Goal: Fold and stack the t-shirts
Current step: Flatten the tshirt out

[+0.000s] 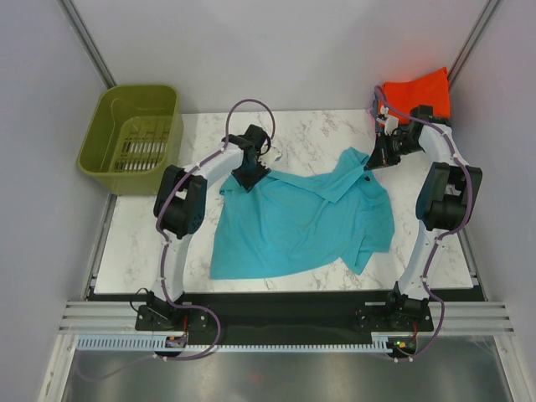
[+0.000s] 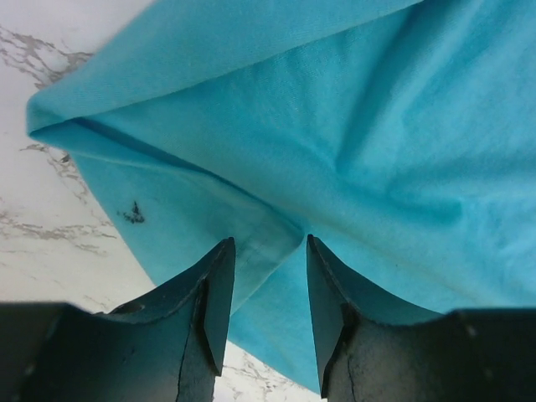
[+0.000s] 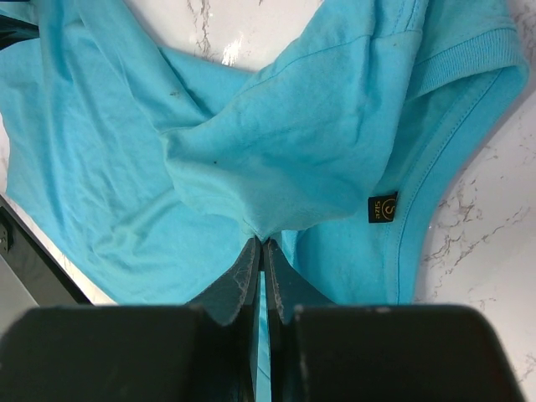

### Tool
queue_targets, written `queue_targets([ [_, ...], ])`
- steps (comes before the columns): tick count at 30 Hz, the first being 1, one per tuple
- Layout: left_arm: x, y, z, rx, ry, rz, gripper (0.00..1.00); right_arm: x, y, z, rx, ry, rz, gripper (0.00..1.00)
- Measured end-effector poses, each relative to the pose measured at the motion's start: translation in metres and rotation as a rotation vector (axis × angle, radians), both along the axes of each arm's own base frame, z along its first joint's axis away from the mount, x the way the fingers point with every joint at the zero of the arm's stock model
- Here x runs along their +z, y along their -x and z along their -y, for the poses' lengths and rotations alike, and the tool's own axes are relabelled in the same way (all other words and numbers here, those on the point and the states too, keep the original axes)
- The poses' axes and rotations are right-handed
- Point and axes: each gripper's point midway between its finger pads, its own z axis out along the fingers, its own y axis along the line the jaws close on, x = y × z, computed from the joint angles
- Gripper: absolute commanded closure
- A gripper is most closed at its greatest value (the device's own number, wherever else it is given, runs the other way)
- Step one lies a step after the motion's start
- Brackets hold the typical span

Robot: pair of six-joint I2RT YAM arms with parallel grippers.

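Note:
A teal t-shirt (image 1: 293, 222) lies rumpled across the middle of the marble table (image 1: 142, 243). My left gripper (image 1: 249, 177) is down at its far left corner. In the left wrist view that gripper (image 2: 268, 243) has its jaws apart, with a folded edge of the teal t-shirt (image 2: 377, 126) lying between the tips. My right gripper (image 1: 371, 162) is at the shirt's far right, near the collar. In the right wrist view it (image 3: 263, 241) is shut on a pinched bunch of the teal t-shirt (image 3: 276, 142). An orange-red t-shirt (image 1: 419, 90) lies at the back right corner.
An olive-green plastic basket (image 1: 134, 126) stands on the table's back left corner. Bare marble shows along the back and down the left side. A black size tag (image 3: 383, 207) sits inside the shirt's collar.

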Motion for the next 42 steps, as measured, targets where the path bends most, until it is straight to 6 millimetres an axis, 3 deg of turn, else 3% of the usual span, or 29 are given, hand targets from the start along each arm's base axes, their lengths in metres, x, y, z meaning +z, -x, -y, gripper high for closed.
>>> queue_targets([
  [3, -0.01, 0.001, -0.001, 0.001, -0.01, -0.021, 0.55, 0.0, 0.0, 0.0, 0.0, 0.0, 0.001, 0.91],
  [14, -0.006, -0.002, 0.001, 0.001, -0.004, -0.01, 0.67, 0.0, -0.001, 0.0, -0.003, 0.0, 0.0, 0.91],
  [20, -0.006, -0.002, 0.001, 0.001, -0.003, -0.01, 0.89, 0.0, -0.001, 0.0, -0.007, 0.001, -0.002, 0.92],
  [21, -0.006, -0.002, 0.001, 0.0, -0.002, -0.011, 0.98, 0.0, -0.001, 0.0, -0.008, 0.001, -0.001, 0.92],
  [30, 0.002, -0.005, -0.005, 0.011, -0.005, 0.003, 0.98, 0.007, -0.01, 0.006, -0.025, 0.038, 0.023, 1.0],
  [33, 0.03, -0.012, -0.016, 0.028, 0.015, 0.054, 0.98, 0.022, -0.026, 0.014, -0.045, 0.077, 0.088, 1.0],
  [38, 0.118, -0.031, -0.053, 0.08, 0.066, 0.244, 0.98, 0.057, -0.052, 0.027, -0.094, 0.133, 0.214, 1.0],
  [42, 0.186, -0.032, -0.08, 0.113, 0.089, 0.399, 0.98, 0.092, -0.053, 0.034, -0.145, 0.168, 0.289, 1.0],
])
